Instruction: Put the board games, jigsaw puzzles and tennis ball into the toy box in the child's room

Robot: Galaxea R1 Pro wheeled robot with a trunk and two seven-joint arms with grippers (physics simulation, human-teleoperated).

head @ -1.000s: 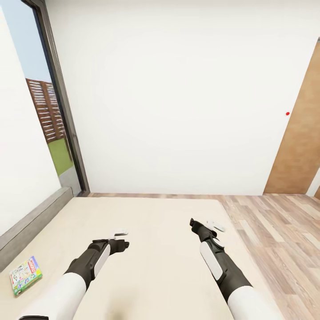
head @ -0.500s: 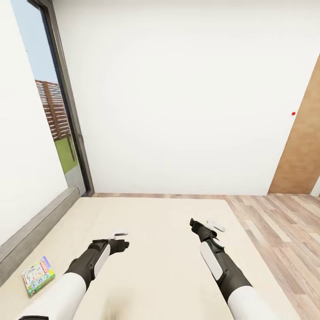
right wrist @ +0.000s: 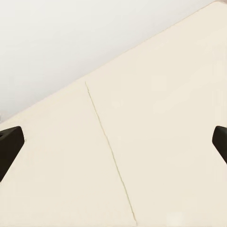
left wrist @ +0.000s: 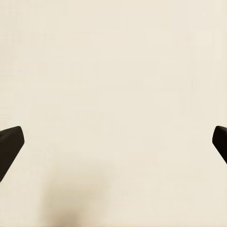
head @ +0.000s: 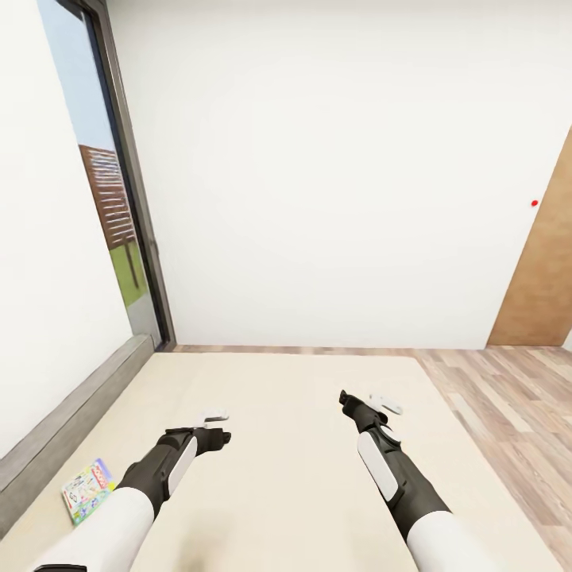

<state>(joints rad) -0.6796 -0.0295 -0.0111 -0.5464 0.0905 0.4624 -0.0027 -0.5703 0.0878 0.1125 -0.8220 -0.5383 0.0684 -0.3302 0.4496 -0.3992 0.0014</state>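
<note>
One board game [head: 87, 491], a small white-green printed box with a red logo, lies flat on the beige mattress of the bed [head: 302, 381], near its dark grey frame at the lower left. My left gripper [head: 221, 427] hovers over the mattress to the right of that box, open and empty. My right gripper [head: 367, 401] hangs open over the bed's right half. In the left wrist view the fingertips [left wrist: 9, 142] stand wide apart over bare mattress. In the right wrist view the fingertips [right wrist: 9, 142] are likewise spread, above a seam in the mattress. The table and toy box are out of view.
A tall glass door with a dark frame [head: 131, 199] stands at the left past the bed's grey side rail [head: 71, 405]. A white wall rises ahead. Wooden floor [head: 508, 397] runs along the bed's right side to a brown door [head: 544, 278].
The whole picture has shifted right, so the camera has moved sideways to the left; the board game now sits further into the picture. Both arms hold the same pose.
</note>
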